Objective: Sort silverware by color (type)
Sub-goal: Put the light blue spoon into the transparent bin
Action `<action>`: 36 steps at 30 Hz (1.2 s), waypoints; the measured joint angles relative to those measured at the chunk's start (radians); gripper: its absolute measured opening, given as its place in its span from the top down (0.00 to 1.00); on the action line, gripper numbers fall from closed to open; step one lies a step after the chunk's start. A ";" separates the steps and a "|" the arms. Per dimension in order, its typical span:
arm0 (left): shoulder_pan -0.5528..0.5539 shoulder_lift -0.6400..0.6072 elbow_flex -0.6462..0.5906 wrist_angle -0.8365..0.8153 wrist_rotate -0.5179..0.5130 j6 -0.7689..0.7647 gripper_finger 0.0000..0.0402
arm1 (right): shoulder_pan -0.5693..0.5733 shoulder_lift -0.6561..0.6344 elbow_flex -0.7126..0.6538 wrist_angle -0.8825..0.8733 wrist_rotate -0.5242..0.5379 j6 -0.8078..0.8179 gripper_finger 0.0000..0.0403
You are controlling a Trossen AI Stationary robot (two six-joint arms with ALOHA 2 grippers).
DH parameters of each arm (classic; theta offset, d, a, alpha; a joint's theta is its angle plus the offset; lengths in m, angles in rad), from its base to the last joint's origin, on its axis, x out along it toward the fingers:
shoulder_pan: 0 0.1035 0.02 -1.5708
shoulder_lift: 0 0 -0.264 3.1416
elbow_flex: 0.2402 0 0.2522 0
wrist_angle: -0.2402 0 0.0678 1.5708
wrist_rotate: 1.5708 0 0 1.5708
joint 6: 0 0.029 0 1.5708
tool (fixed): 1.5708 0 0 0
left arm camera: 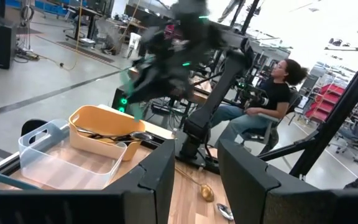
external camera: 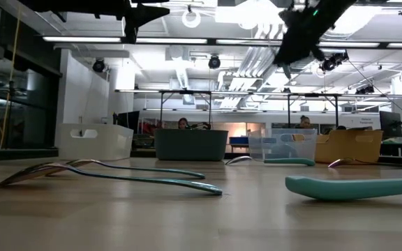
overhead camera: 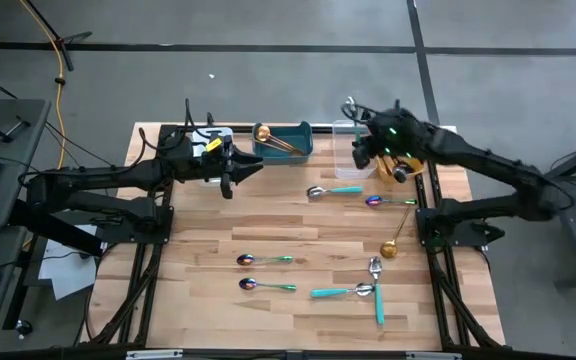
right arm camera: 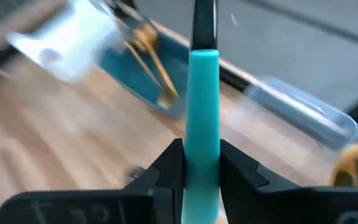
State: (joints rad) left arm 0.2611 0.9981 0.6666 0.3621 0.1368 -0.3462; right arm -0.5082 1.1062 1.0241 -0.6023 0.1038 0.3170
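Note:
My right gripper [overhead camera: 361,150] hangs over the clear bin [overhead camera: 352,146] at the table's far right, shut on a teal-handled utensil [right arm camera: 202,93]. My left gripper [overhead camera: 230,172] hovers open and empty near the white bin [overhead camera: 200,140] and the teal bin [overhead camera: 286,140], which holds gold utensils [overhead camera: 273,138]. Loose silverware lies flat on the table: a teal-handled spoon [overhead camera: 333,190], an iridescent spoon [overhead camera: 388,201], a gold spoon [overhead camera: 396,240], two green-handled iridescent spoons [overhead camera: 265,260] [overhead camera: 266,286], and two teal-handled pieces [overhead camera: 343,291] [overhead camera: 378,295]. My right gripper pinches the utensil's teal handle [right arm camera: 202,146] between its two fingers [right arm camera: 169,165]. The handle runs along the fingers and sticks out well past their tips. The gripper slants down from the table's right side. The utensil is lifted clear of the table.
The orange bin [overhead camera: 404,166] with dark utensils [left arm camera: 114,132] stands right of the clear bin [left arm camera: 67,158]. All four bins line the far edge. People sit in the room behind the table [left arm camera: 272,93]. Bare wood lies at the table's near left [overhead camera: 203,310].

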 joint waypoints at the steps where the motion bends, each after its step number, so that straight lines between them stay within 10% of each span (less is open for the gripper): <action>1: 0.000 0.000 0.000 0.000 0.000 0.000 0.72 | -0.039 0.042 0.015 -0.025 -0.018 -0.018 0.84; 15: 0.000 0.000 0.000 0.002 0.000 0.000 0.72 | -0.280 0.474 0.035 -0.064 -0.167 -0.143 0.84; 36: 0.000 0.000 0.001 0.002 0.001 0.001 0.72 | -0.279 0.573 0.035 -0.055 -0.173 -0.139 0.84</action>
State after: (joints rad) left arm 0.2611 0.9981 0.6674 0.3637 0.1375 -0.3454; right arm -0.7876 1.6791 1.0588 -0.6569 -0.0689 0.1776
